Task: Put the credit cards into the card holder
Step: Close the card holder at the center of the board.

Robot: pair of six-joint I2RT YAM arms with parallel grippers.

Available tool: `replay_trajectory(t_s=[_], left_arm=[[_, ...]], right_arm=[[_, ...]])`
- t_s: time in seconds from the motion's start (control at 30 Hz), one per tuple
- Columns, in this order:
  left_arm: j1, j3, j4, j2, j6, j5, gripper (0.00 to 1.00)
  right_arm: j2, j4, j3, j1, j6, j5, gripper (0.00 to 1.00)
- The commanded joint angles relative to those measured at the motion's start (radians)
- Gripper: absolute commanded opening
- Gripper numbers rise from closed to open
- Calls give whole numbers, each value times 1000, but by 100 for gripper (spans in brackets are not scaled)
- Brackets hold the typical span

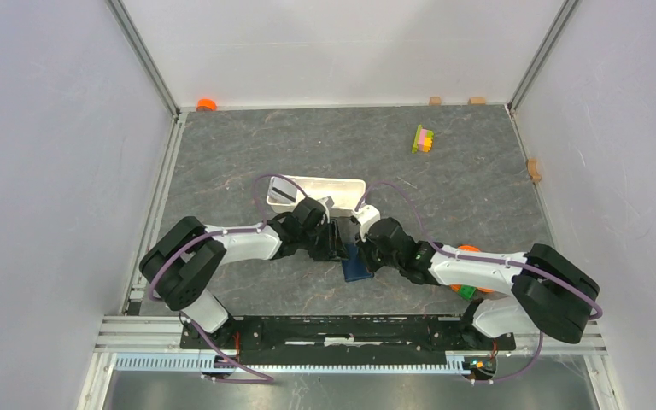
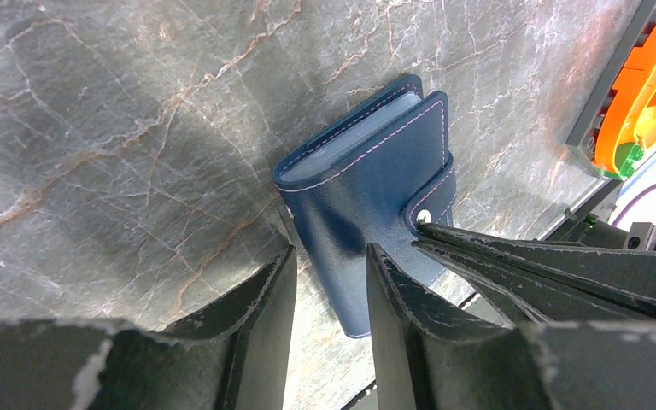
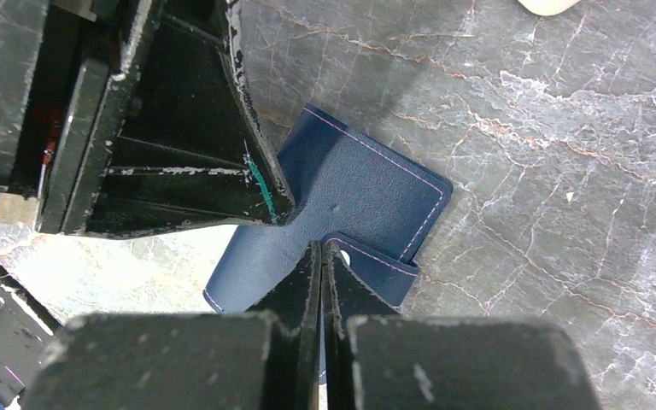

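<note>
- A dark navy card holder [image 1: 357, 270] lies folded shut on a grey marbled table [image 1: 248, 145]. It is near the front edge, between the two arms.
- One side of the holder shows the paler grey-blue edges of its inner layers. Pale stitching runs round the cover.
- The left gripper [image 2: 331, 253] hangs just over one corner of the holder, partly closed. Its two black fingers stand apart, with the holder's edge between them, and they seem to grip it.
- The right gripper [image 3: 321, 249] is clenched, its fingers pressed together. Its tips are at the holder's snap strap [image 3: 376, 266], but I cannot tell whether the strap is pinched between them.
- The tips of both grippers are close together over the holder.
- A long white tray [image 1: 342, 183] sits just behind the wrists.
- A yellow, pink and green block stack [image 1: 424, 138] stands well apart from them, toward the far right.
</note>
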Motion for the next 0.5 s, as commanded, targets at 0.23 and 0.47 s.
replay_trajectory(t_s=[0.23,0.47], left_arm=[[-4,19,-28,32,25,-48,42],[-4,21,-57,34,28,-52,42]], right_arm=[[4,-78,-101,13,73,21,0],[-13,-78,-166,15,125,83,0]])
